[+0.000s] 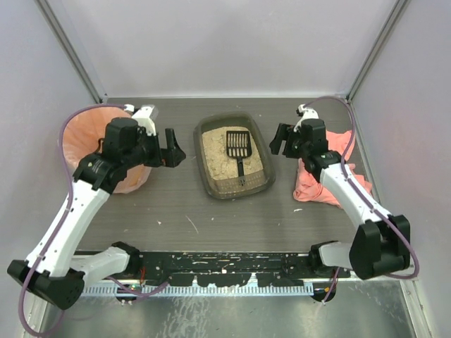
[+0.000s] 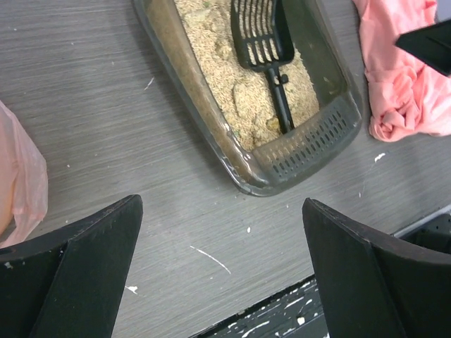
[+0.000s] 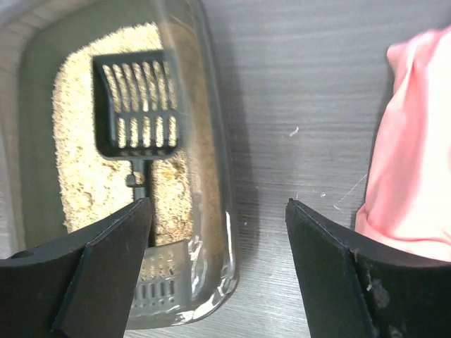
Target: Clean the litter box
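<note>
The dark olive-brown litter box (image 1: 209,184) sits mid-table with beige litter inside. A black slotted scoop (image 1: 238,145) lies in it, handle toward the near end; it also shows in the left wrist view (image 2: 262,32) and in the right wrist view (image 3: 143,105). My left gripper (image 1: 171,148) is open and empty, hovering left of the box, whose rim (image 2: 243,179) lies ahead of it. My right gripper (image 1: 278,141) is open and empty, hovering just right of the box, above its right rim (image 3: 220,211).
A round bin with a peach-pink bag (image 1: 77,134) stands at the left, partly under my left arm. A pink cloth (image 1: 313,186) lies at the right, also seen in the right wrist view (image 3: 412,162). Small white specks dot the table (image 2: 210,259).
</note>
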Controlling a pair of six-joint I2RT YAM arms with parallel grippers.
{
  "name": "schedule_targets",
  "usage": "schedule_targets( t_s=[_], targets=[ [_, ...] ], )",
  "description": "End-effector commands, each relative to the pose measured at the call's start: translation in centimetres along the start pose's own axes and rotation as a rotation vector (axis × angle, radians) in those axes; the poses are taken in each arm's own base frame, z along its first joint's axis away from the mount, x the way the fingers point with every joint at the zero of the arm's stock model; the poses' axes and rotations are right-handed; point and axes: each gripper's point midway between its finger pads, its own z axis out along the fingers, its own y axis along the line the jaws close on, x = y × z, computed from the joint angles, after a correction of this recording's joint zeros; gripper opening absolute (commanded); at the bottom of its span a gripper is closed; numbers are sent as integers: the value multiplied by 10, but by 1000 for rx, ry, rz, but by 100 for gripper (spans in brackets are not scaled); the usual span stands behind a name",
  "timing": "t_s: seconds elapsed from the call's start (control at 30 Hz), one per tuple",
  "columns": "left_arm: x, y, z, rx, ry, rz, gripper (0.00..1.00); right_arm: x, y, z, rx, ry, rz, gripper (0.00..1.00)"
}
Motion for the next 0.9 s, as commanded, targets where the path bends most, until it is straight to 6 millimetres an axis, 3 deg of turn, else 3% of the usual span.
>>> schedule_targets(
  t_s=[0.0,0.17,0.37,0.57,0.87],
  targets=[
    [-33,2,7,-56,-65,-54,98,-36,23,-35,98,-97,-136,82],
    [-37,11,18,-104,-68,-64,98,-19,62,-34,78,-49,-216,75],
    [-39,25,23,-125,-110,-148,98,8,97,-7,50,6,-243,68],
    [-32,24,21,-70,-141,-160,98,33,111,32,9,70,-195,60],
    [-17,26,14,-59,-130,-114,98,51,117,69,-3,116,-186,55]
  ],
)
